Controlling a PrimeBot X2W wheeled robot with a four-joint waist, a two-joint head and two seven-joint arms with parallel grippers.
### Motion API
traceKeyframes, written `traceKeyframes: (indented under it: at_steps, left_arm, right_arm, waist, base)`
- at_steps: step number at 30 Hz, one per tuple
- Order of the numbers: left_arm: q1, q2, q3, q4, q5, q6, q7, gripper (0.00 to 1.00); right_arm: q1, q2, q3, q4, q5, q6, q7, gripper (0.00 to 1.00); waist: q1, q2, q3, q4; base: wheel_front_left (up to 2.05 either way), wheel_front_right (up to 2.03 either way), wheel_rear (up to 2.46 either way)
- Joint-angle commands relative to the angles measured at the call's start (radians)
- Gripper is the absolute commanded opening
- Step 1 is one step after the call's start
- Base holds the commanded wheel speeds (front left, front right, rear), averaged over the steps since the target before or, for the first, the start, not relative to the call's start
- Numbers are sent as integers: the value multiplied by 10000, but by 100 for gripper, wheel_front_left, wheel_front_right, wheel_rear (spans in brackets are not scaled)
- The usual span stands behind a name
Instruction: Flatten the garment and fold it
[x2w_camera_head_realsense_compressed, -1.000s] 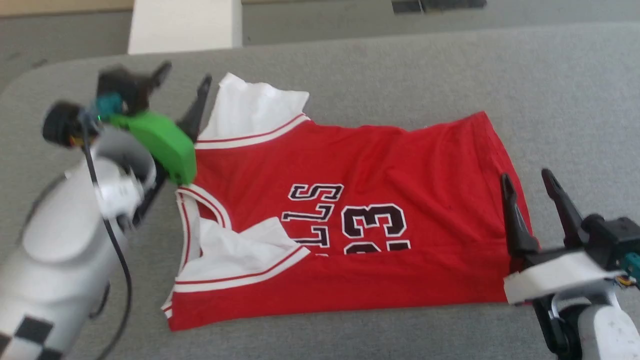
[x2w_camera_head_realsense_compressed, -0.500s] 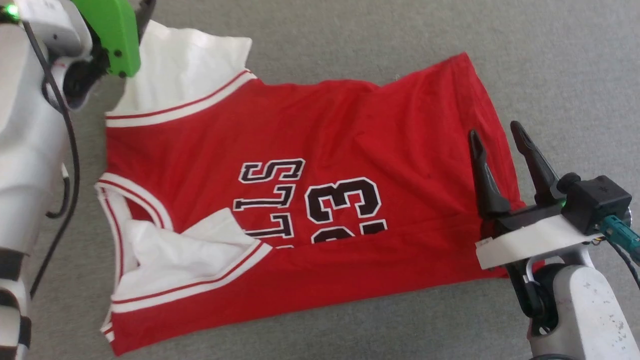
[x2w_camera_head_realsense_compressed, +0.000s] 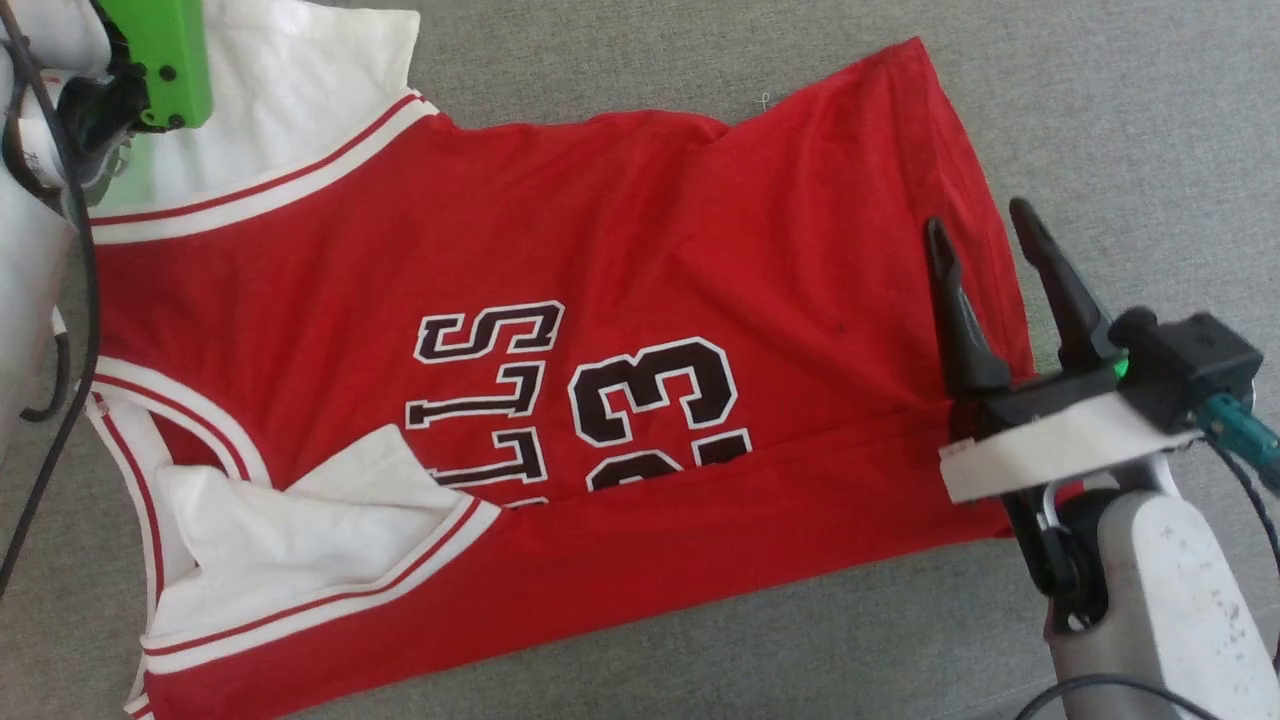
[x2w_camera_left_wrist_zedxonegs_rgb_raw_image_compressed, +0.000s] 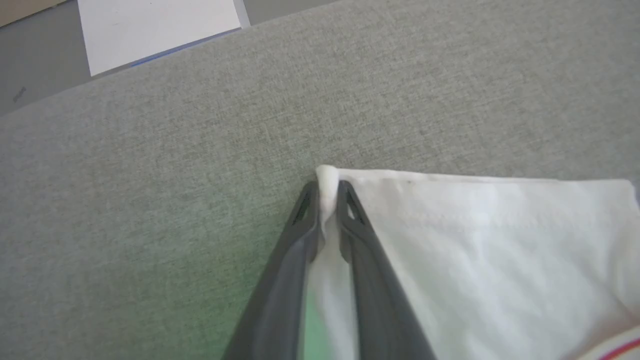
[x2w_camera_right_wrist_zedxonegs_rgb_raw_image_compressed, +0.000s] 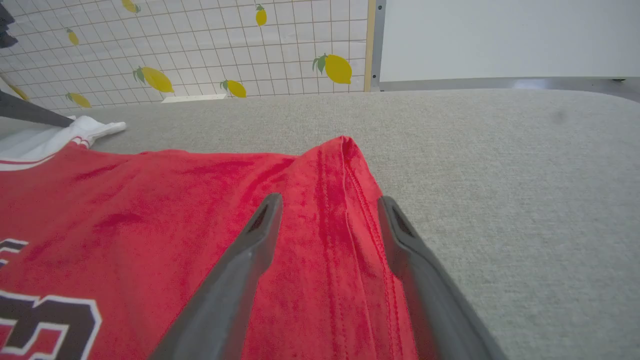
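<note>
1. The garment (x2w_camera_head_realsense_compressed: 620, 230) lies chest-up on the grey surface (x2w_camera_head_realsense_compressed: 1120, 90), mostly spread; its near edge is folded over the lettering (x2w_camera_head_realsense_compressed: 600, 400) and one white sleeve (x2w_camera_head_realsense_compressed: 300, 520) is crumpled.
2. Our left gripper (x2w_camera_left_wrist_zedxonegs_rgb_raw_image_compressed: 327, 192) pinches the far sleeve's (x2w_camera_left_wrist_zedxonegs_rgb_raw_image_compressed: 475, 240) corner; our right gripper (x2w_camera_head_realsense_compressed: 978, 215) stands agape astride the hem (x2w_camera_right_wrist_zedxonegs_rgb_raw_image_compressed: 350, 210).
3. We judge flattening finished; folding begun.

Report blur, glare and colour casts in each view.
Head view: sharp, lettering on the garment crisp, its white sleeve nearly blown out. Left wrist view: green tint at the base of the left gripper. Right wrist view: right gripper soft near the lens, white panel behind bright.
</note>
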Motion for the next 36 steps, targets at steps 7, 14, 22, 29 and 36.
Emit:
traceKeyframes:
  at_steps: [7,14,22,29,36]
  left_arm:
    - [510,189,-67,-523,-127,39,85,0]
    - [630,63,-105,-903,-235,-29,-67,0]
    - [518,-143,-237,-996,-215,-239,-316,0]
    - [543,-241,-290,-824,-241,-455,-665,0]
    - [949,-192,-233,-930,142,-673,-2509,0]
  right_arm:
    - [-2247,34,-269,473,-306,-13,1633,100]
    - [-4961,34,-840,2768,-447,-13,5441,100]
    - [-6348,35,-1093,4841,-1413,-13,8651,100]
    - [-6436,35,-1046,5189,-2207,-13,9872,0]
    - [-5855,35,-1287,4600,-2261,-13,8160,0]
  waist:
    - [-2,-1,-115,117]
    - [-2,-1,-157,487]
    - [-2,-1,-65,826]
    - [-2,-1,-153,895]
    - [-2,-1,-730,1014]
  base:
    - [0,0,0]
    - [0,0,0]
    - [0,0,0]
    - [0,0,0]
    - [0,0,0]
